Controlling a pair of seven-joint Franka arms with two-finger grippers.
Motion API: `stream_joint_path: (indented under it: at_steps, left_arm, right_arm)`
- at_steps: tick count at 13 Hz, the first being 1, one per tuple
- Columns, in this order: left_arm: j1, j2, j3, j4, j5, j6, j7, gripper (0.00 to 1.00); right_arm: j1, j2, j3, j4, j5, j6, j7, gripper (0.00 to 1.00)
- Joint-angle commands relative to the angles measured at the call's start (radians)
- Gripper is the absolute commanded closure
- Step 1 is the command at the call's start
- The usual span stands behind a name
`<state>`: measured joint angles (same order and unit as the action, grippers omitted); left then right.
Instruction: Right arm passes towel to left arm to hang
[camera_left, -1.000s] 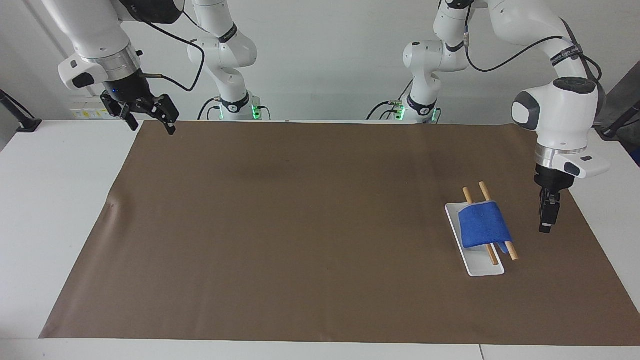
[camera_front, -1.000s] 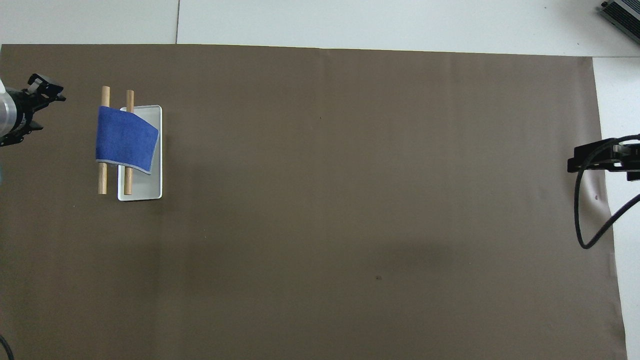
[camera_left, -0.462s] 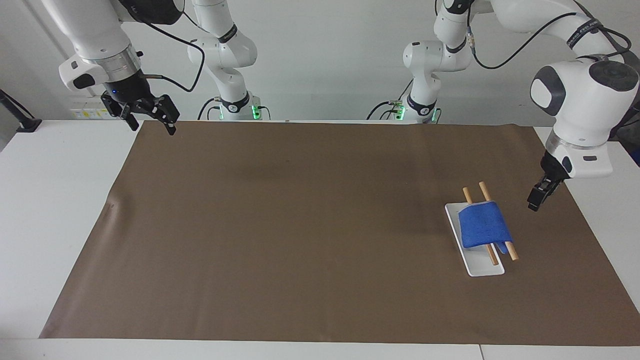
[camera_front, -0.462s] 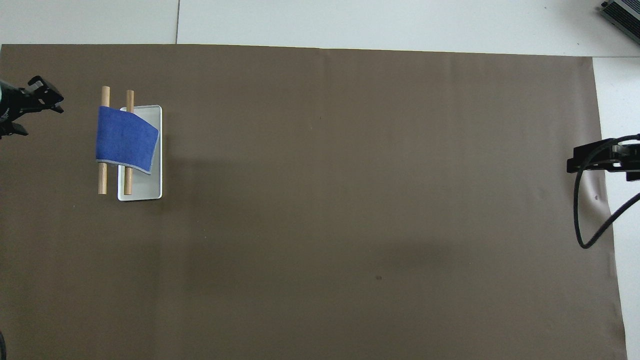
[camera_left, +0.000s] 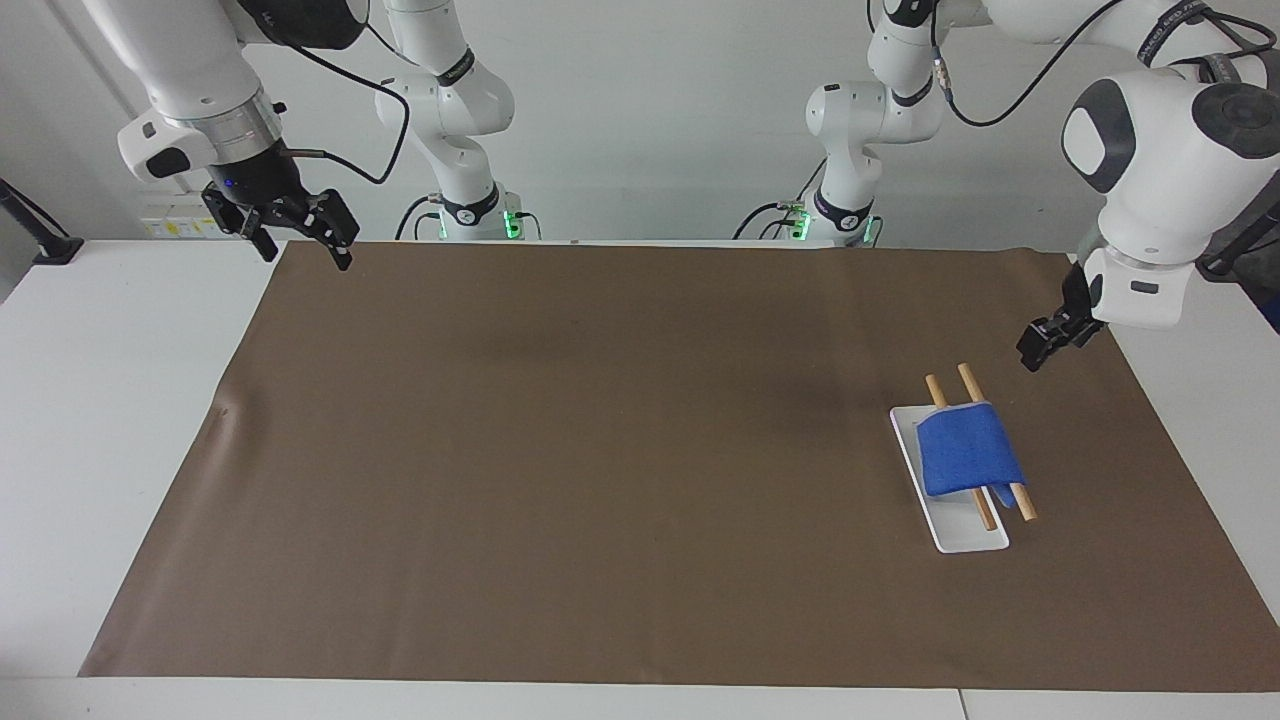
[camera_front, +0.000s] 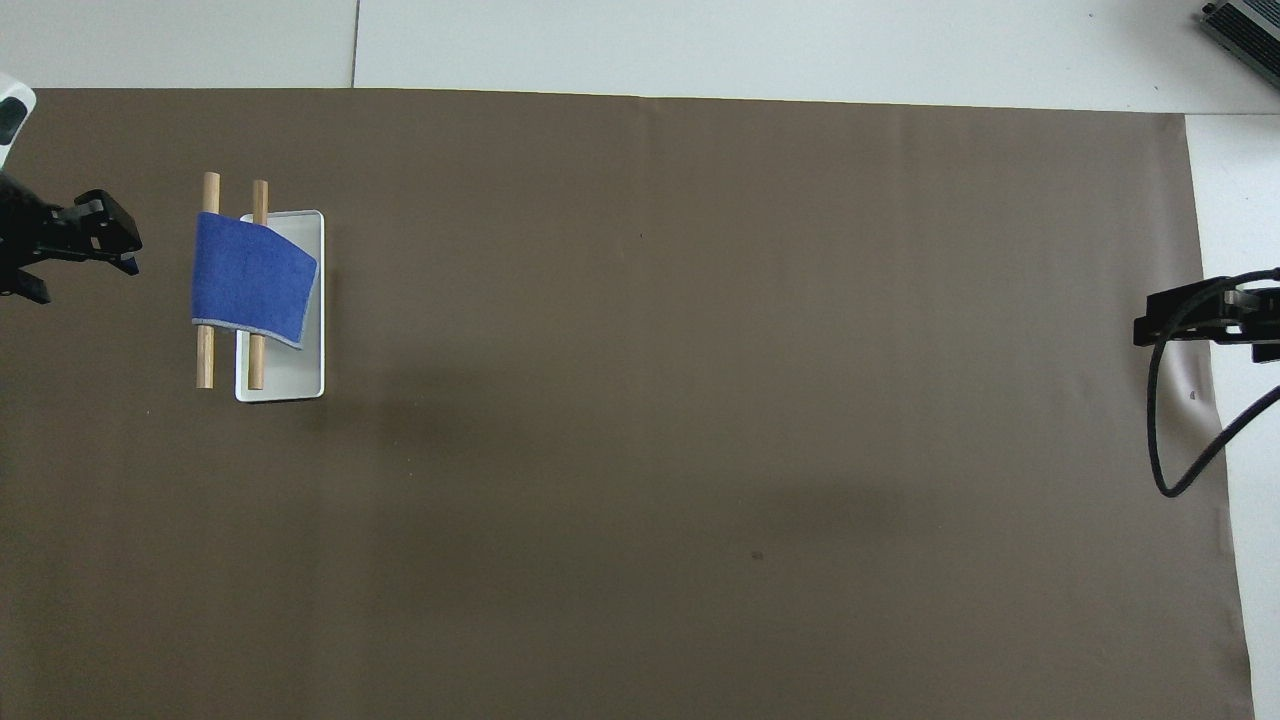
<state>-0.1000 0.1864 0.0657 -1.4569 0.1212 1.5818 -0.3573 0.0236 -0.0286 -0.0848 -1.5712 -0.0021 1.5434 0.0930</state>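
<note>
Hanging empty over the mat near the towel (camera_left: 968, 449), the left pincer (camera_left: 1037, 349) may be part-spread; I cannot tell. The right pincer (camera_left: 296, 232) waits spread. Draped over two dowels (camera_left: 973, 390) above a tray (camera_left: 912, 427), the towel looks soft and light; pinch a hem.

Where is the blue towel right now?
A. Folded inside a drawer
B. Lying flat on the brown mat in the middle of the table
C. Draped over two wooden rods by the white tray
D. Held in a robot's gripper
C: the towel lies draped over the two wooden rods at the white tray, and neither gripper touches it.
</note>
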Motion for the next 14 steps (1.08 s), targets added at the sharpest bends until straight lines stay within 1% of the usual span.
stream_joint_path:
  at_steps: [1, 2, 3, 6, 7, 9, 12, 14]
  left_arm:
    - [0.0, -0.037, -0.046, 0.027, -0.046, -0.085, 0.04, 0.24]
    - [0.0, -0.059, -0.047, 0.027, -0.092, -0.086, 0.041, 0.22]
    - [-0.001, -0.08, -0.05, 0.024, -0.112, -0.086, 0.043, 0.18]
    - [-0.001, -0.123, -0.047, 0.012, -0.115, -0.086, 0.072, 0.06]
    - [-0.001, -0.131, -0.047, 0.009, -0.115, -0.088, 0.08, 0.0]
    - [0.005, -0.145, -0.043, 0.006, -0.115, -0.089, 0.131, 0.0]
    - [0.006, -0.163, -0.038, -0.025, -0.115, -0.109, 0.283, 0.0]
    - [0.006, -0.162, -0.037, -0.023, -0.114, -0.097, 0.294, 0.0]
  right_arm:
    - [-0.001, -0.002, -0.001, 0.0, -0.007, -0.012, -0.018, 0.0]
    - [-0.001, -0.002, -0.001, 0.0, -0.007, -0.012, -0.018, 0.0]
    - [-0.001, -0.002, -0.001, 0.0, -0.007, -0.012, -0.018, 0.0]
    - [-0.001, -0.002, -0.001, 0.0, -0.007, -0.012, -0.018, 0.0]
    - [-0.001, -0.002, -0.001, 0.0, -0.007, -0.012, -0.018, 0.0]
    - [-0.001, -0.002, -0.001, 0.0, -0.007, -0.012, -0.018, 0.0]
    - [-0.001, -0.002, -0.001, 0.0, -0.007, -0.012, -0.018, 0.0]
    - [-0.001, -0.002, -0.001, 0.0, -0.007, -0.012, -0.018, 0.0]
